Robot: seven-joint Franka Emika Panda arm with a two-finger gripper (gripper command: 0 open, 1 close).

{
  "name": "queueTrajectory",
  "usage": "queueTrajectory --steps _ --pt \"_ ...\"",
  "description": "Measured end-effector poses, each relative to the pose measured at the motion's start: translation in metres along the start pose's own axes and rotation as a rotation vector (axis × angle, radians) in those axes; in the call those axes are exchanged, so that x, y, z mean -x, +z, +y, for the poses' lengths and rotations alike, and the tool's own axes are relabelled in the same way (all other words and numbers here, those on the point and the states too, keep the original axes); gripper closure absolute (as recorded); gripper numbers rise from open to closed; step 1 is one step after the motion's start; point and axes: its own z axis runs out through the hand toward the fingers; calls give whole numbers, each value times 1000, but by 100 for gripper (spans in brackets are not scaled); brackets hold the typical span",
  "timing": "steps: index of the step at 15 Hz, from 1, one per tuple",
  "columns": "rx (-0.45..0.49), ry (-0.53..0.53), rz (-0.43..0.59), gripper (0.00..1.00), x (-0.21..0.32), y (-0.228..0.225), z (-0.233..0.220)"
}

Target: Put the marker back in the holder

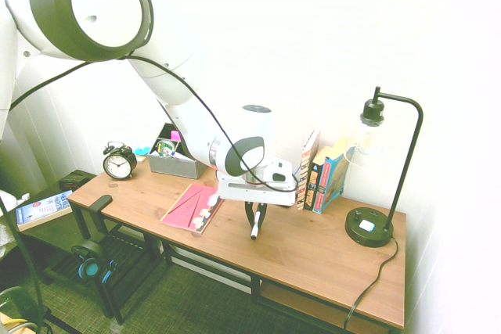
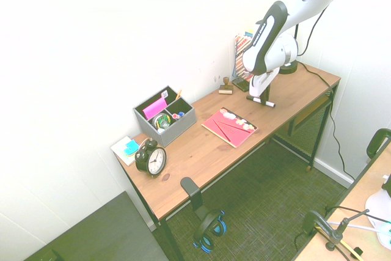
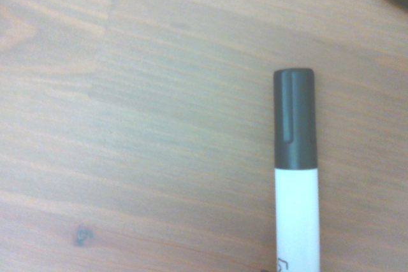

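The marker point(image 1: 254, 229) point(image 2: 263, 101) point(image 3: 296, 183) has a white barrel and a black cap and lies on the wooden desk point(image 1: 313, 260) near its middle. My gripper point(image 1: 255, 218) point(image 2: 263, 95) reaches straight down onto it and is shut on the barrel, with the marker still at desk level. The holder point(image 1: 176, 165) point(image 2: 165, 119) is a grey compartment box with colourful items. It stands against the wall at the far end of the desk, well away from the gripper.
A pink notebook point(image 1: 190, 207) point(image 2: 229, 125) lies between the gripper and the holder. A black alarm clock point(image 1: 119, 163) point(image 2: 151, 158) stands beside the holder. Books point(image 1: 322, 174), a small wooden stamp point(image 2: 226, 85) and a black lamp point(image 1: 369, 226) line the wall side.
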Motion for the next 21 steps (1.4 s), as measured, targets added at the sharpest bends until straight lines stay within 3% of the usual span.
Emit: queueTrajectory --steps 4,7,10,17,21 --pt "75 69 -83 100 24 -105 -25" --pt "120 171 -171 100 86 -185 -90" --pt "105 282 -299 100 135 -225 -153" --pt "-16 620 -603 100 97 -164 -255" --pt "-136 824 -726 100 49 -153 -259"
